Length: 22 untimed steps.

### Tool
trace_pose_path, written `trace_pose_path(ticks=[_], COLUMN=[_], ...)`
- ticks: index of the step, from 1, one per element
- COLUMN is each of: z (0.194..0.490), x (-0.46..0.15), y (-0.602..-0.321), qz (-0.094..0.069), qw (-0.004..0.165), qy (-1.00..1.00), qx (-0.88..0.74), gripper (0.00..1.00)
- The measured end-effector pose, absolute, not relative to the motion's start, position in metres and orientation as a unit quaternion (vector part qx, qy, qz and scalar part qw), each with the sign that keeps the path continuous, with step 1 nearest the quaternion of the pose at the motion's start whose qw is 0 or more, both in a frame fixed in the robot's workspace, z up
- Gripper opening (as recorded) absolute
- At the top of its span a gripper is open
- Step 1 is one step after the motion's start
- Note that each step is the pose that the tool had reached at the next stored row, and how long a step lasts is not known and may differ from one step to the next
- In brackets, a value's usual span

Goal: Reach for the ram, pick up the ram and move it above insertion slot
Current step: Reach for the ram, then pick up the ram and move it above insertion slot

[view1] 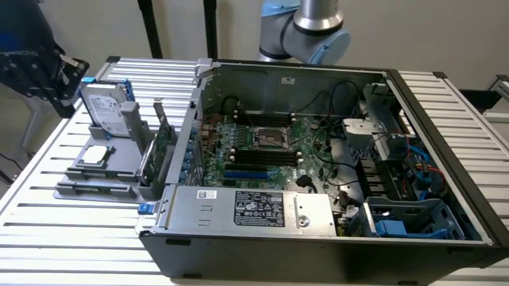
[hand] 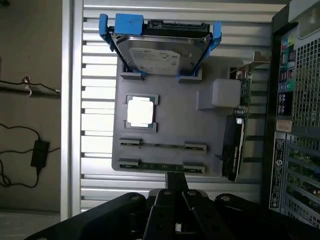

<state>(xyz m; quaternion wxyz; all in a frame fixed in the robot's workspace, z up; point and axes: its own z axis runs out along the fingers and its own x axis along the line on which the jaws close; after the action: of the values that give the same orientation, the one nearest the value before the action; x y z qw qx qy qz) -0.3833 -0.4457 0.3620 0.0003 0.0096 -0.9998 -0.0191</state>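
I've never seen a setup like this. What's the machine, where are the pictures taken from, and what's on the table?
This is a robot arm by a slatted table. One picture comes from a camera off the arm, the other from a camera on its wrist, looking past its black hand. On the table stand an open computer case and a grey tray holding a hard drive, a processor chip, a green card and two thin ram sticks. Both sticks lie in the tray; the hand is nearest them.

The tray [hand: 170, 125] is matt grey plastic, the hard drive [hand: 160, 52] glossy metal in a smooth blue plastic bracket [hand: 129, 22], the ram [hand: 162, 146] green circuit board, the table [hand: 95, 100] ribbed pale metal.
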Motion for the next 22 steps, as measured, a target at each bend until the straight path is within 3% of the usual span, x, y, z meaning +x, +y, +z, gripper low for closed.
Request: trace_pose_path(ticks=[6, 22], z=[0.354, 0.352], x=[-0.381, -0.381], y=[-0.466, -0.467], qz=[-0.019, -0.019], qw=[0.0, 0.002], qy=[-1.0, -0.996], qx=[0.01, 0.092], gripper=[0.11, 0.11])
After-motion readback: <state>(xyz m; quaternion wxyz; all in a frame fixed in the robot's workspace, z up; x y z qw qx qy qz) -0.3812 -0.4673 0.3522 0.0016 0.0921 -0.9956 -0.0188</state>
